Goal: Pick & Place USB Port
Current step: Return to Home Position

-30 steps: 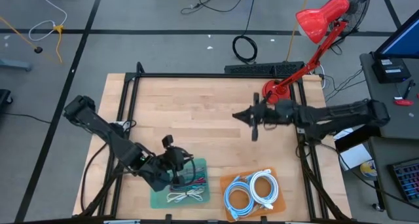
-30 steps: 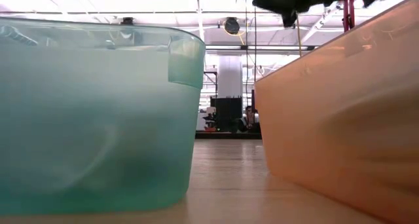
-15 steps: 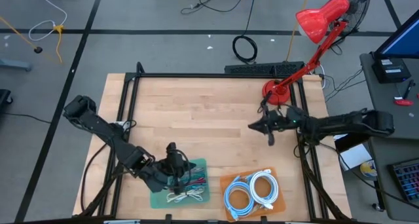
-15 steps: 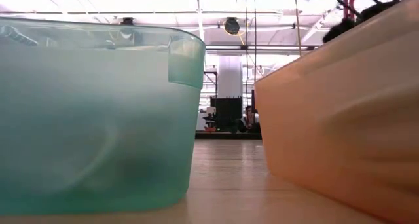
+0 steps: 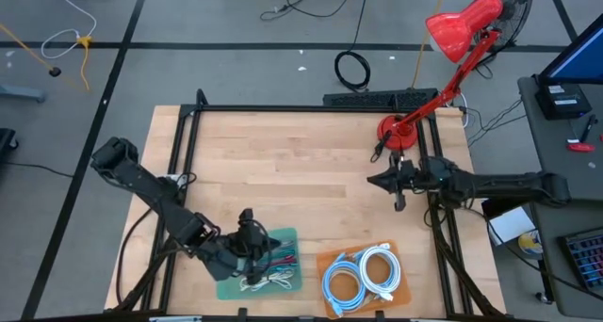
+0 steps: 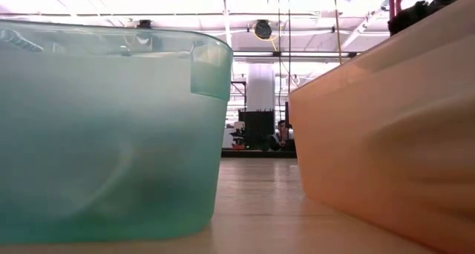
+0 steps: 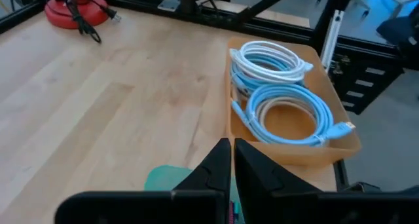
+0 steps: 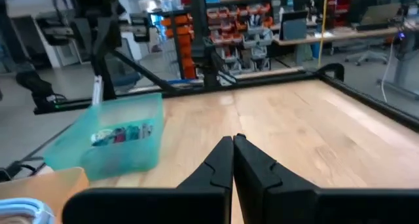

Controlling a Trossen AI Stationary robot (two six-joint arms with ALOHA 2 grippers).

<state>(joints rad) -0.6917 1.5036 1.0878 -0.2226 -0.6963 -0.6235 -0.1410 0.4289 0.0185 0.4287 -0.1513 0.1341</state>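
Observation:
A teal bin (image 5: 279, 239) stands at the table's near edge and holds small red, green and white cords (image 5: 271, 270). To its right an orange bin (image 5: 321, 264) holds coiled pale-blue and white cables (image 5: 363, 270). My left gripper (image 5: 252, 239) is shut and hovers over the teal bin's far left part. In the left wrist view its fingers (image 7: 222, 160) point toward the orange bin (image 7: 340, 145). My right gripper (image 5: 377, 181) is shut, well above the table near its right edge, pointing left. Its wrist view shows the teal bin (image 8: 118, 142) far ahead.
A red desk lamp's base (image 5: 396, 134) sits at the table's far right corner, with its cord beside it. A black frame rail (image 5: 311, 107) runs round the table. Bare wood (image 5: 283, 162) fills the middle and far part. In the low view both bins (image 6: 111, 135) (image 6: 393, 135) stand close.
My right arm has drawn back toward the table's right edge and a little toward the near edge, its gripper turning about as it went. My left gripper has moved toward the near edge, farther over the teal bin. The bins and cables have stayed put.

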